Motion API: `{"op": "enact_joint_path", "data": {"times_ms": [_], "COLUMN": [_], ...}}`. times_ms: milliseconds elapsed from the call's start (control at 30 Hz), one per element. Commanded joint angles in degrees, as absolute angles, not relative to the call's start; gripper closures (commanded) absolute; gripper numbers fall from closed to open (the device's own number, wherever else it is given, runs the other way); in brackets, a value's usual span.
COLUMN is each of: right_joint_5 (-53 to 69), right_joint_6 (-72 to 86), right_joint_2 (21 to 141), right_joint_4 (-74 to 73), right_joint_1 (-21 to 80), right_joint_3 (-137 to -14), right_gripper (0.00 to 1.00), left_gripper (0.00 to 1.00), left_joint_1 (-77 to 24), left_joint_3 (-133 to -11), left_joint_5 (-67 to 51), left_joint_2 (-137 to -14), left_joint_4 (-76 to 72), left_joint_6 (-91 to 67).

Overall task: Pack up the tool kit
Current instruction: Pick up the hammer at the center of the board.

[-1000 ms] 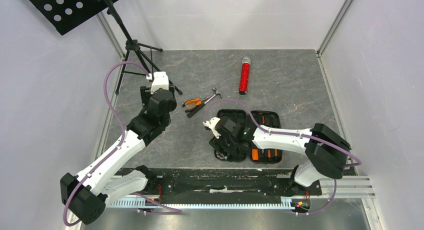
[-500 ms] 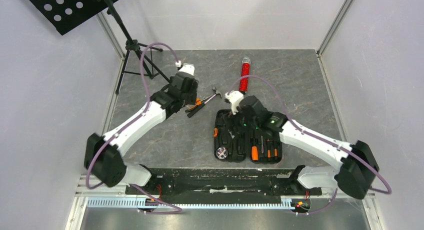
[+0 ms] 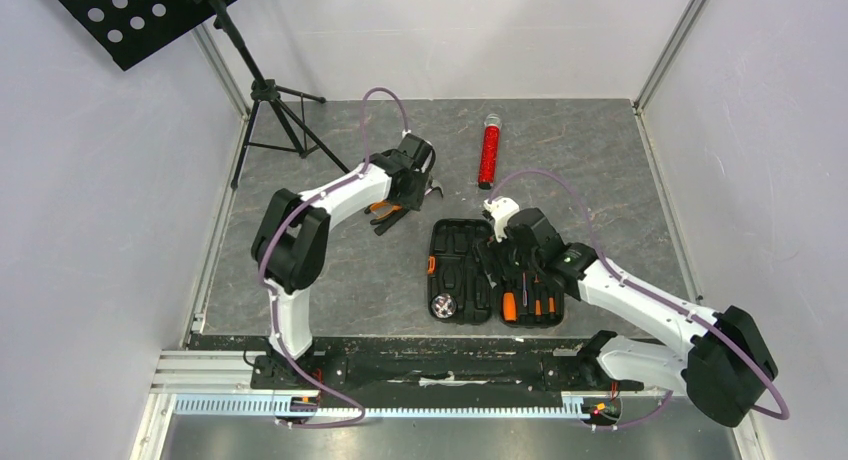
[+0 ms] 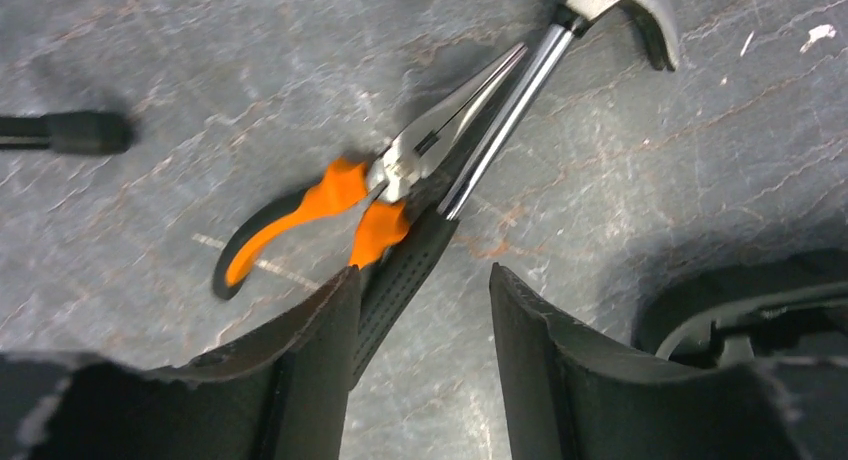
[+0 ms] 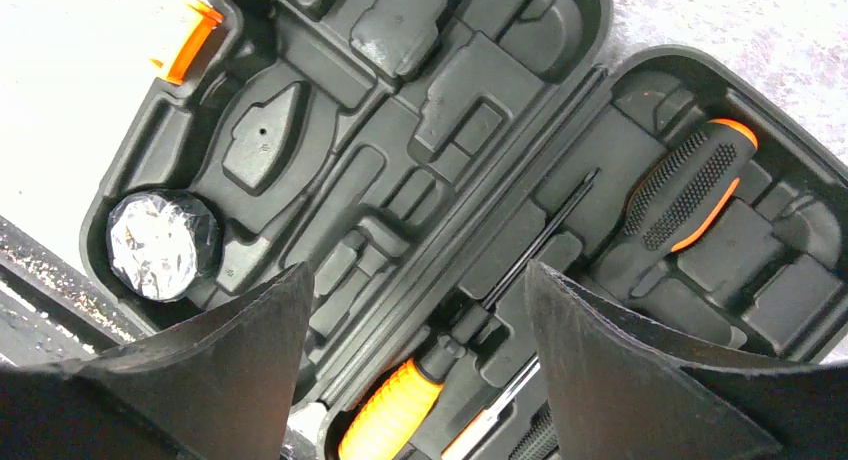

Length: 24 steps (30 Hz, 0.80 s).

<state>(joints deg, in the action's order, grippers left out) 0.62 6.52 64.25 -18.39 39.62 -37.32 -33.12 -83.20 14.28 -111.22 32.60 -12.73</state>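
The tool kit's black case (image 3: 455, 242) lies open on the grey table, with screwdrivers (image 3: 523, 302) in its right half. Its moulded slots and orange latch (image 5: 190, 42) fill the right wrist view, along with an orange-handled screwdriver (image 5: 392, 418) and a black-and-orange one (image 5: 690, 185). My right gripper (image 3: 505, 248) (image 5: 420, 300) hovers open over the hinge. The pliers (image 4: 400, 175) and hammer (image 4: 500, 120) lie crossed on the table left of the case. My left gripper (image 3: 408, 195) (image 4: 425, 300) is low over them and open, and the hammer's black handle runs beside its left finger (image 4: 310, 380).
A round silver-wrapped item (image 5: 163, 242) sits in the case's left half. A red tube (image 3: 489, 152) lies behind the case. A black tripod (image 3: 270, 105) stands at the back left under a perforated black plate (image 3: 120, 10). Its foot (image 4: 70, 132) shows near the pliers.
My left arm swung from beside the tripod to over the pliers and hammer, its jaws narrowing. My right gripper lifted off the case's left half, moved right and back, and opened wider.
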Motion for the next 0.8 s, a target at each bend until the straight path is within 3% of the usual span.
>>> {"op": "enact_joint_path", "data": {"times_ms": [0,567,767], "right_joint_5": [0.6,2.7,2.9], "right_joint_6": [6.5,6.7,6.7], "right_joint_2": [62.3,62.6,62.9], "right_joint_4": [-15.6,-14.8,-14.5], "right_joint_1": [38.4,36.7,36.5], "right_joint_3": [-36.4,-35.2,-34.9], "right_gripper": [0.2,0.2,0.2], "left_gripper": [0.46,0.63,0.61], "left_joint_1": [-33.0,-35.1,-37.9], "left_joint_3": [-88.3,-90.6,-85.2], "left_joint_5": [9.4,2.2,9.1], "left_joint_2": [-115.0,-122.0,-119.0], "left_joint_4": [33.3,39.5,37.9], "left_joint_6": [-12.5,-15.1,-18.8]}}
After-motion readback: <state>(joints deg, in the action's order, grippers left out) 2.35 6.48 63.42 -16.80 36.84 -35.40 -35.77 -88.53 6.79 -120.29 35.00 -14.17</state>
